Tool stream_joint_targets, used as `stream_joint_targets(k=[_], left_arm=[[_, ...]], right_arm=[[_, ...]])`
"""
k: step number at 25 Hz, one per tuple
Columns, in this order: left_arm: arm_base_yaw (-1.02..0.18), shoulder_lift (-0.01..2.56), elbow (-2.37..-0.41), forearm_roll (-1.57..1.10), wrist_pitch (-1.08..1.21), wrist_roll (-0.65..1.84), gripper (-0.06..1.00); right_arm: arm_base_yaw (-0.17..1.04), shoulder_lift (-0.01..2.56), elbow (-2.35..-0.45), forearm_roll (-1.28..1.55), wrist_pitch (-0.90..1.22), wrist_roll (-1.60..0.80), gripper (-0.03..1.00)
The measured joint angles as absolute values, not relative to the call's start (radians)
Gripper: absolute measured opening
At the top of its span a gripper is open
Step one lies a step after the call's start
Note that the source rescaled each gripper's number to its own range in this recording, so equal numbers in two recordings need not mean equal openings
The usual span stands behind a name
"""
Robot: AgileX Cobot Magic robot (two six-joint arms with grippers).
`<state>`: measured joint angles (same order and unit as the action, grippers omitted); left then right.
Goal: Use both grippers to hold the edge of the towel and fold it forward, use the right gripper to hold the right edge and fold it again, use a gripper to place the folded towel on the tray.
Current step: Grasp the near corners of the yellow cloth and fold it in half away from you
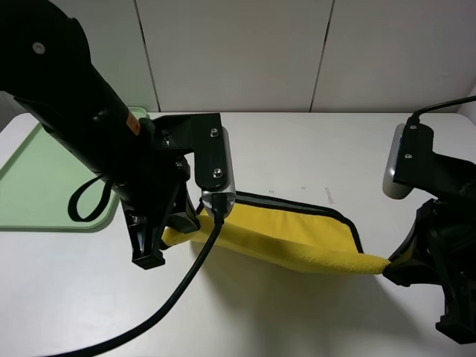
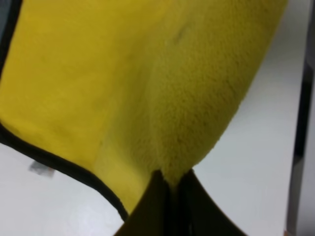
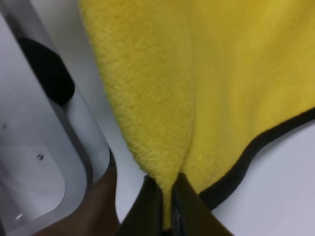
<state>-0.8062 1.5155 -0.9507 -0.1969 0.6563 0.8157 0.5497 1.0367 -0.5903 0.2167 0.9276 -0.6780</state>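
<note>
The tray (image 1: pixel 30 178) sits at the far left of the desk (image 1: pixel 297 141). Beside it, the left tool (image 2: pixel 172 181) is pinched tight on the towel (image 1: pixel 297 238), which hangs lifted between both arms. Its far edge (image 1: pixel 297 204) seems to rest on the desk. The right tool (image 3: pixel 168 183) is clamped on the opposite corner. The cloth looks light, soft and limp, so it will likely sag and drape; grips belong at the bound corners.

tray (image 1: pixel 37 178) — partly behind left arm (image 1: pixel 89 104) | towel (image 2: pixel 123 73) — cropped in both wrist views
</note>
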Motion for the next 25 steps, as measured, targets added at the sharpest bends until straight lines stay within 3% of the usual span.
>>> stream_joint_targets(k=[12, 25], left_arm=[[-0.806, 1.663, -0.951, -0.109, 0.476, 0.811, 0.00], [-0.780, 1.775, -0.951, -0.093, 0.224, 0.799, 0.00]], right_arm=[[0.550, 1.044, -0.590, 0.111, 0.849, -0.625, 0.00], [0.550, 1.248, -0.590, -0.033, 0.707, -0.559, 0.00]])
